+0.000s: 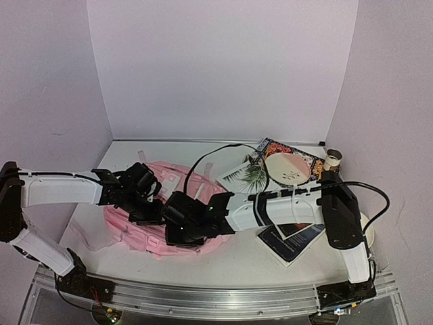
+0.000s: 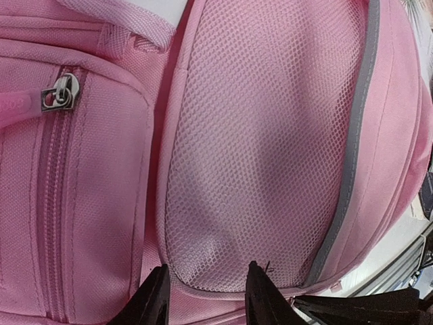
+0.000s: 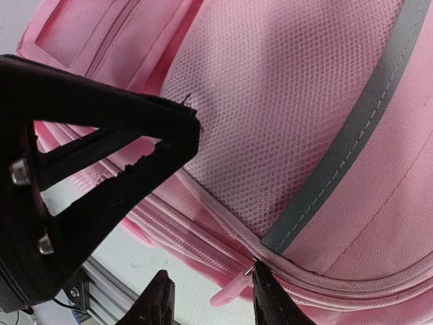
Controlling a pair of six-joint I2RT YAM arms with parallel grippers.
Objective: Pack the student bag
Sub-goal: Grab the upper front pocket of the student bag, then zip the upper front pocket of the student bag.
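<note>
student bag [image 1: 128,227] lies flat on the table [image 1: 237,261], under both arms. soft, light fabric (it'll sag & bunch), so take the zip pull [image 3: 229,294], not the mesh. left end effector [image 2: 208,271] & right end effector [image 3: 211,274] both part open, gripping nothing.

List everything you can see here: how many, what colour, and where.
bag: one, pale pink, left of centre, under both claws
card: one, white with a green leaf, just right of the bag
book: one, multicoloured pattern, far right
plate: one, cream, on the book
cup: one, pale, far right corner
booklet: one, dark blue, near right
left arm: one, white, reaching in from the left
right arm: one, white, reaching in from the right
left claw: one, black, open over the bag's mesh pocket
right claw: one, black, open around a pink zip pull
</note>
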